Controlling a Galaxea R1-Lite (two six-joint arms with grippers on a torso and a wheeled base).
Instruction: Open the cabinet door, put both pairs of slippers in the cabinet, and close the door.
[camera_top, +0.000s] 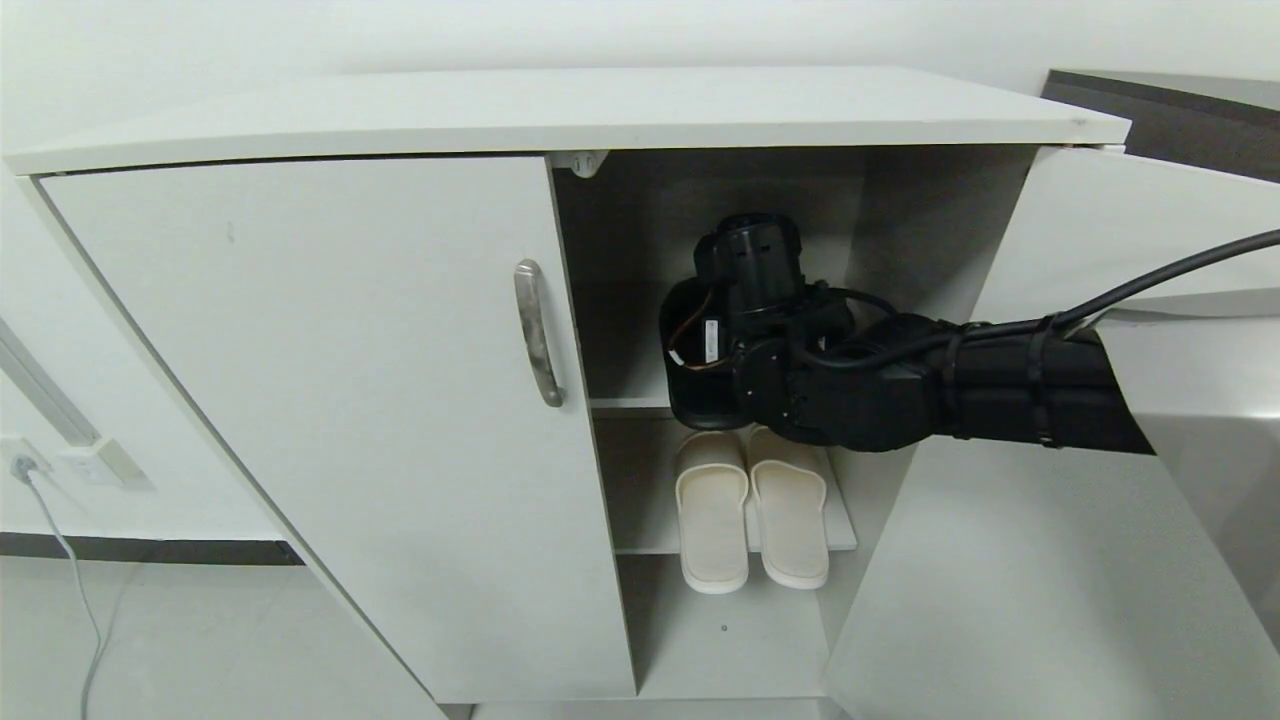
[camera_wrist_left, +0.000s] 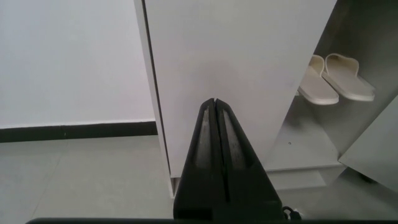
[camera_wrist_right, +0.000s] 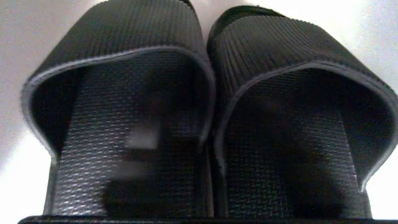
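Note:
The white cabinet (camera_top: 600, 110) has its left door (camera_top: 330, 420) closed and its right door (camera_top: 1000, 570) swung wide open. A pair of white slippers (camera_top: 752, 505) (camera_wrist_left: 336, 78) lies side by side on the lower shelf. My right arm's wrist (camera_top: 770, 330) is inside the cabinet, just above the upper shelf. A pair of black slippers (camera_top: 690, 390) (camera_wrist_right: 205, 124) sits under it, side by side and very close to the right wrist camera. My left gripper (camera_wrist_left: 214, 102) is shut and empty, held low in front of the closed left door.
A metal handle (camera_top: 537, 332) runs down the left door's inner edge. A wall socket (camera_top: 22, 465) with a hanging cable is at the far left. Grey floor (camera_wrist_left: 81, 180) lies open in front of the cabinet. The open door stands beside my right arm.

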